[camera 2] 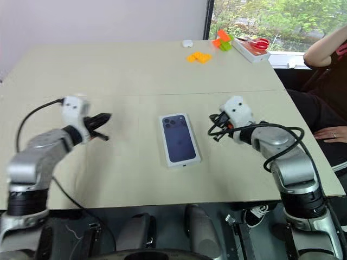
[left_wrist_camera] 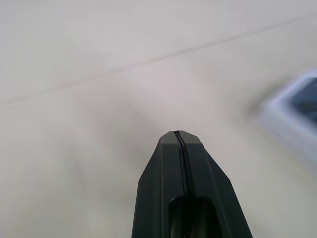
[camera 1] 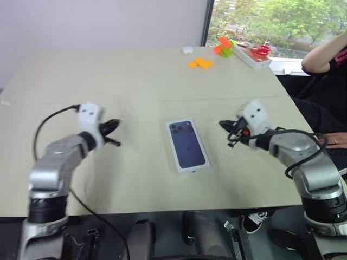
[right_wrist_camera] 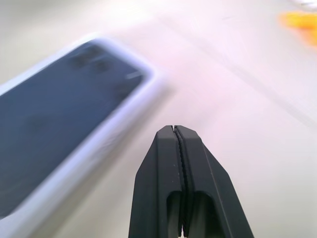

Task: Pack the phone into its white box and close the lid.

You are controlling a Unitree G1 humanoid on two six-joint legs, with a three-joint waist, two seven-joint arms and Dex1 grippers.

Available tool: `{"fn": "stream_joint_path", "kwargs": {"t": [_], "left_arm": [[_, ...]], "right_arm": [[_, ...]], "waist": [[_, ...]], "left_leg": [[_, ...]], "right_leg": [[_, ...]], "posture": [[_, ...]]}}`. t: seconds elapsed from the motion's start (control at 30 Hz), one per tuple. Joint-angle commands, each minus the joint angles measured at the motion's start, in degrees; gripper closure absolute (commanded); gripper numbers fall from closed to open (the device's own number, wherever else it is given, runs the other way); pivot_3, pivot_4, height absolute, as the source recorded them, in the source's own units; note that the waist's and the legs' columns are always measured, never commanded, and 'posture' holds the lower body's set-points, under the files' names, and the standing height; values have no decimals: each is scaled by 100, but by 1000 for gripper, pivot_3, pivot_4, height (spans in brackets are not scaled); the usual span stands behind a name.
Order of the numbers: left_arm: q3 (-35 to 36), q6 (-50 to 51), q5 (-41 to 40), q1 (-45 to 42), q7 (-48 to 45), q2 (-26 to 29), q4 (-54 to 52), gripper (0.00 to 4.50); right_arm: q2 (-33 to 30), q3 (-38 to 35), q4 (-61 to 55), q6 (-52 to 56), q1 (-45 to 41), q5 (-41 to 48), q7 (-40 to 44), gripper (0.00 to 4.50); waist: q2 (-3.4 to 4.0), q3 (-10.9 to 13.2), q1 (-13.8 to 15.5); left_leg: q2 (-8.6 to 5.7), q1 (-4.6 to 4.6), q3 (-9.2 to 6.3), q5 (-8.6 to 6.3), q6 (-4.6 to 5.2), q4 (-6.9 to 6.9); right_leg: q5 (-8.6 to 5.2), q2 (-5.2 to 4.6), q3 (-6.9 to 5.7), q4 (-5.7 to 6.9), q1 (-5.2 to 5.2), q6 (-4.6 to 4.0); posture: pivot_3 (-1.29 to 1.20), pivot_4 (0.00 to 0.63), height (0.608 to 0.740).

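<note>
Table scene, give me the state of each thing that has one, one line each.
Lid: closed on the box, phone picture facing up, flat on the table.
Left gripper: fingers shut, holding nothing, apart from the lid.
Right gripper: fingers shut, holding nothing, apart from the lid.

Lid (camera 1: 187,145): white rim w/ dark navy phone print on top. Table (camera 1: 135,81): pale beige, plain. Both grippers' fingers (left_wrist_camera: 181,163) black; wrist housings white, arms silver-grey w/ black cables. Far end: orange blocks (camera 1: 200,63), green piece, red item in a white tray (camera 1: 252,56).
</note>
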Motion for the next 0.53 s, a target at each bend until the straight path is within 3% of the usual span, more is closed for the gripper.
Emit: {"fn": "stream_joint_path", "kwargs": {"t": [0.03, 0.23, 0.53], "left_arm": [[610, -385, -131, 361, -250, 216, -38, 4500], [1466, -753, -297, 1248, -337, 239, -111, 4500], [1589, -843, -382, 1651, -456, 361, -175, 4500]], "right_arm": [[77, -386, 280, -280, -63, 92, -129, 4471], [54, -1134, 949, -498, 115, 503, 18, 4471], [-166, -959, 505, -417, 570, 832, 544, 4471]], "waist": [[-2, 0, 41], [-2, 0, 17], [-1, 0, 1]], "left_leg": [[-4, -3, 0, 0, 0, 1], [-3, -7, 5, -1, 0, 4], [4, 1, 5, -3, 3, 3]], "right_leg": [[0, -7, 0, -2, 0, 0], [-1, -21, 1, -22, 8, -2], [-5, -2, 1, -15, 9, 5]], "posture": [[0, 150, 730], [0, 150, 730], [0, 150, 730]]}}
